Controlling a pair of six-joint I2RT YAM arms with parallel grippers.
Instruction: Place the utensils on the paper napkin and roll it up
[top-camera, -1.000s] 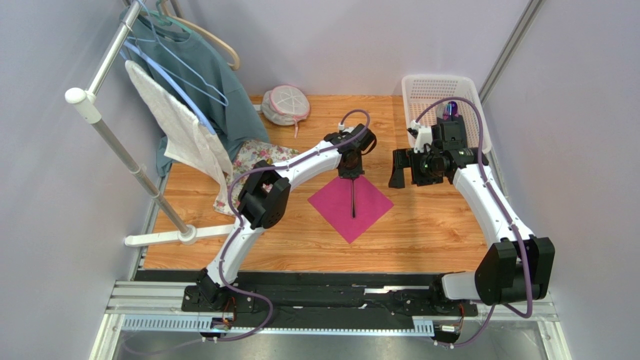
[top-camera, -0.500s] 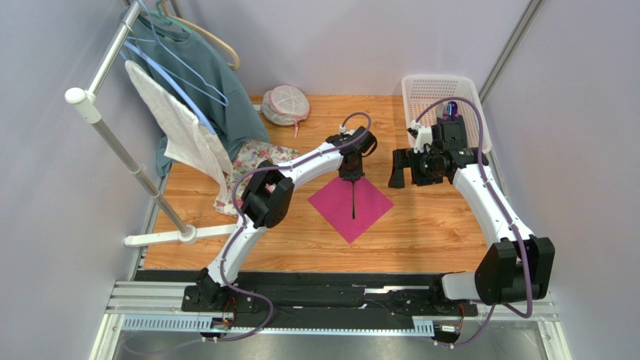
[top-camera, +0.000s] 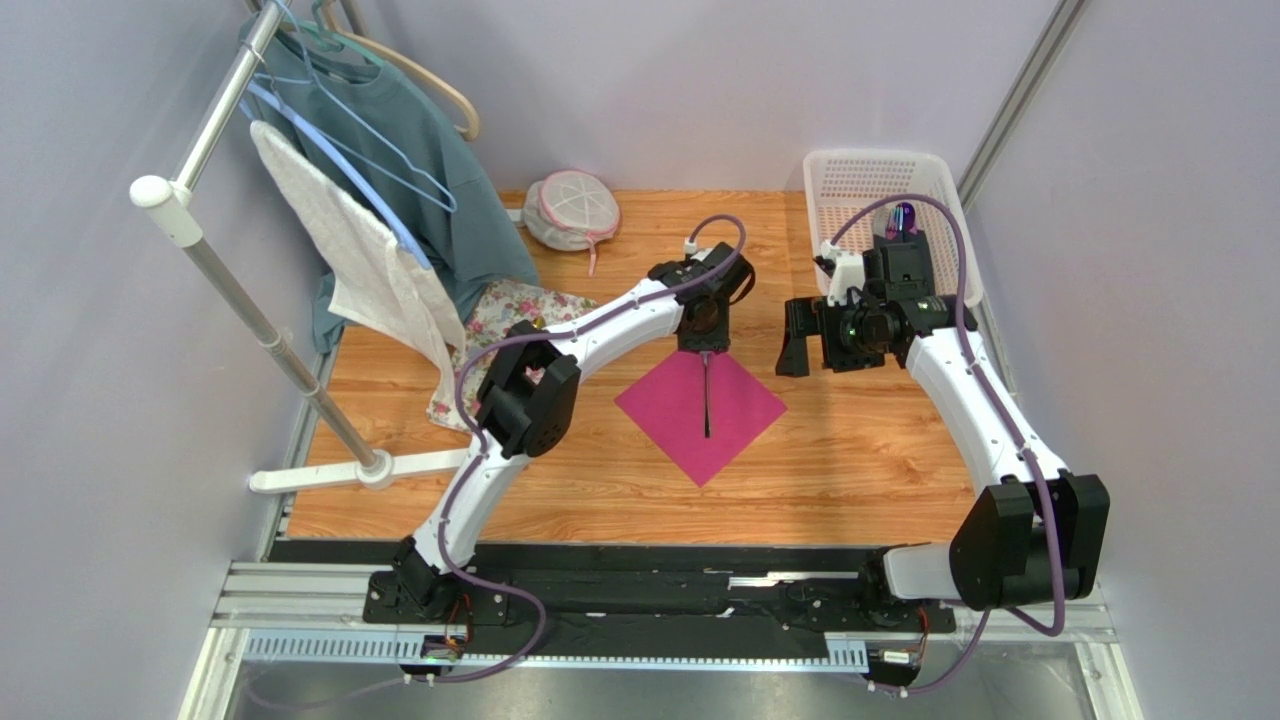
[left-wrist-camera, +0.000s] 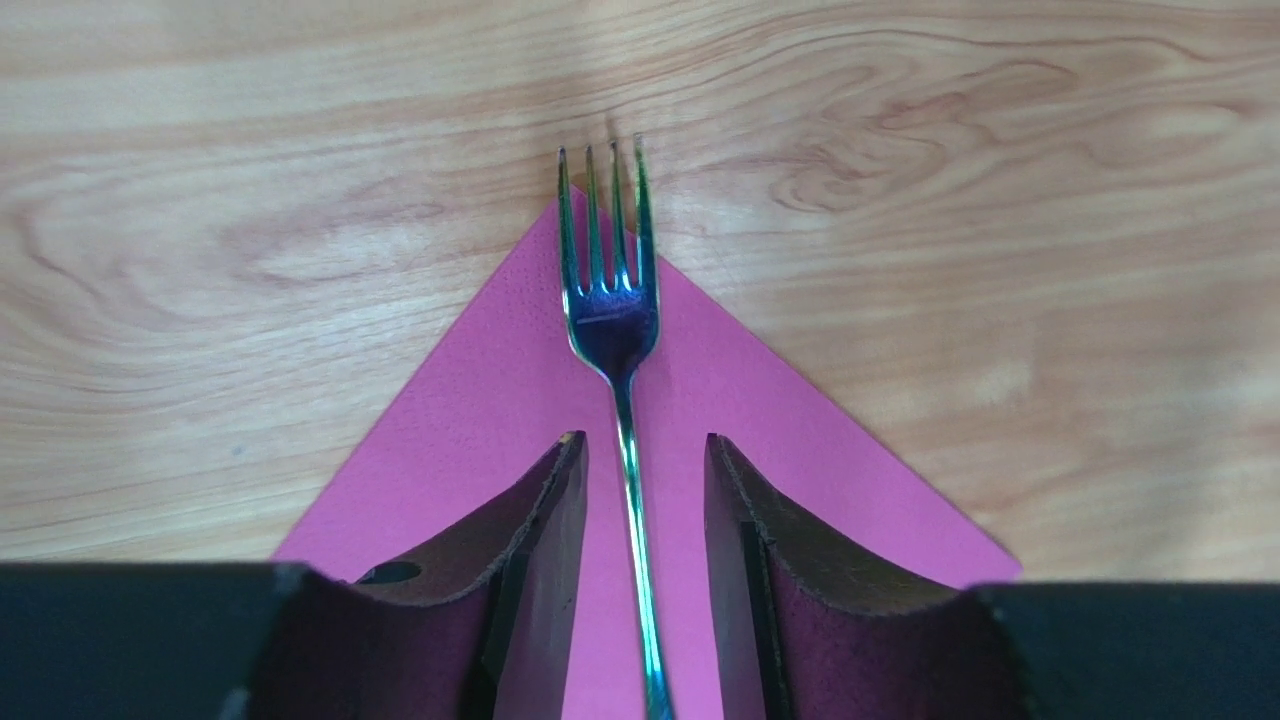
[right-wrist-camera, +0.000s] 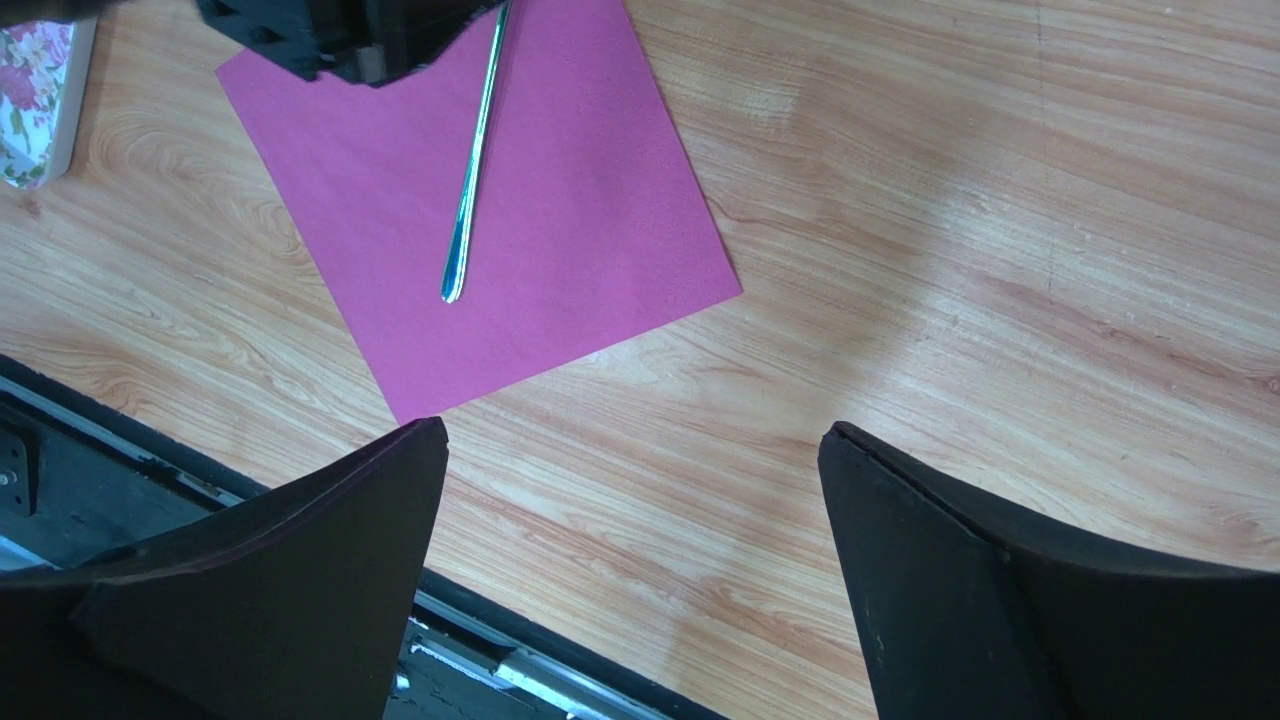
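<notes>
Where we look down the left wrist, fork (left-wrist-camera: 613, 323): flat on paper napkin (left-wrist-camera: 481, 420), tine tips past its corner over worktop (left-wrist-camera: 977, 225)
Left tool (left-wrist-camera: 639, 443): partly open, straddling fork handle, clear of it
Right tool (right-wrist-camera: 631, 435): fully open, empty

Bright, even light, soft shadows, faint glare on the table (right-wrist-camera: 977, 225); all views sharp.

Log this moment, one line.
fork: on napkin, tines past corner | napkin: flat, unrolled | left gripper: open, straddling fork handle | right gripper: open, empty
</notes>
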